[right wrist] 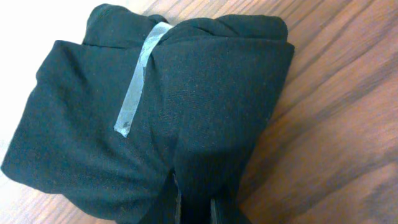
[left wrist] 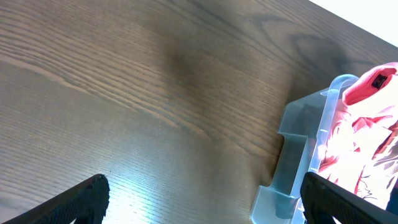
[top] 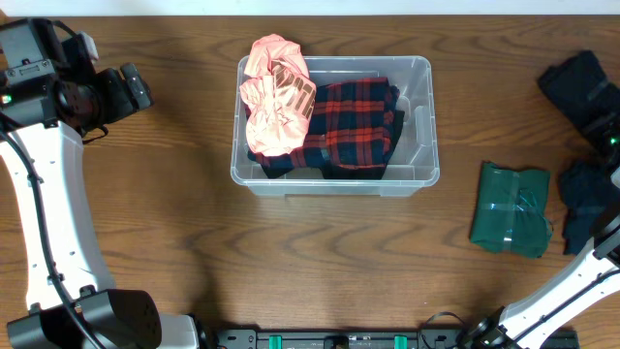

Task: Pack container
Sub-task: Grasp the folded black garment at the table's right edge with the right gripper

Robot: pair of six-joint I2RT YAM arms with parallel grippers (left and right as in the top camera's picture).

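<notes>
Container (top: 417, 116) part packed (pink cloth (top: 276, 102) inside). Black cloth (right wrist: 186, 93) pinched by right end effector (right wrist: 194, 208); left end effector (left wrist: 211, 199) spread wide. Next, likely: cloth to be lifted, dropped in.

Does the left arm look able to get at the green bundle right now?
Probably not easily: the left gripper sits far left, and the container stands between it and the green bundle.

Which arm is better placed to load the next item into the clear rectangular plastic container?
Right. The right gripper is shut on the taped black folded cloth bundle. The left gripper is open and empty over the wooden table, beside the clear plastic container.
</notes>
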